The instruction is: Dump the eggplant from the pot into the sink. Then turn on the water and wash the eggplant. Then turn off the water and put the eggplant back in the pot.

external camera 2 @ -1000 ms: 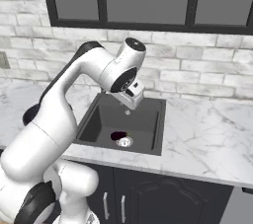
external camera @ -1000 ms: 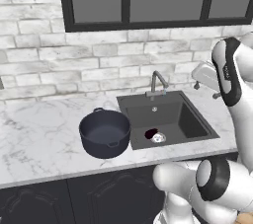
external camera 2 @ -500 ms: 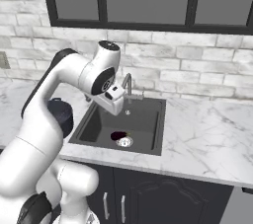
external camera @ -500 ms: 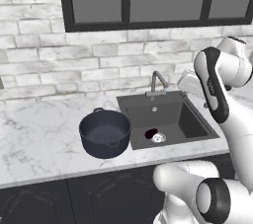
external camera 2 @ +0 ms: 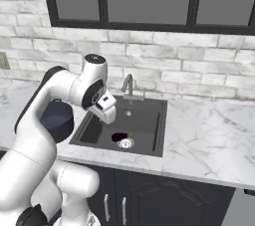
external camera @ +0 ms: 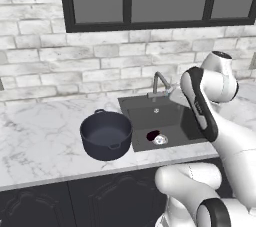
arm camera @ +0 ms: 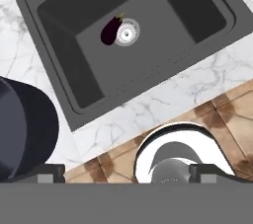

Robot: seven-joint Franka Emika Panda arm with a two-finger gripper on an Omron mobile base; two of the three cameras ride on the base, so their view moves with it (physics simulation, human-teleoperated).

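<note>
The eggplant (arm camera: 110, 31) lies on the sink (arm camera: 59, 65) floor, touching the drain. The fingers (arm camera: 126, 172) hang spread and empty above; a careless reach could miss the faucet (external camera: 159, 82).

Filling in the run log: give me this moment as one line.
eggplant: in sink, beside drain | pot: empty, on counter | gripper: open, above sink
</note>
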